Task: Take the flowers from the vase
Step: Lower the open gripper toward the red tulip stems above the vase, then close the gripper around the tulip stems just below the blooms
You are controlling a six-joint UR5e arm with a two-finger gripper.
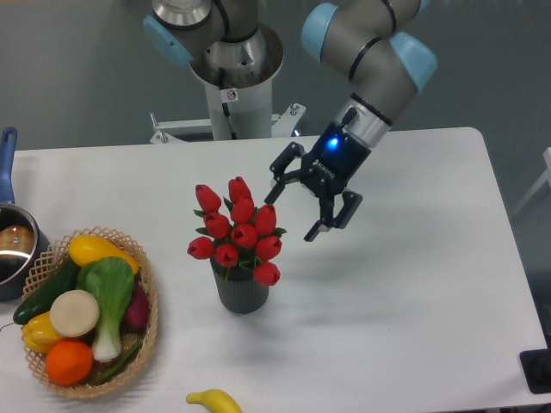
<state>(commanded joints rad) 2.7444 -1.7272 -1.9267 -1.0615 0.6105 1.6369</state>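
Camera view: we are hovering our tool point(293, 213), jaws spread wide and holding nothing, just beside the red tulips point(236, 231) standing upright in the ribbed grey vase point(242, 292), ready to close around them.

One dark grey ribbed vase point(241, 292) holds about ten red tulip buds point(238, 231); one woven wicker basket point(145, 323), one yellow banana point(214, 401), one steel pot point(12, 249).

The flowers point(237, 229) stand upright in the vase point(241, 291) on the table point(413, 284). The gripper point(293, 217) hangs just right of the red buds, its jaws spread wide and holding nothing.
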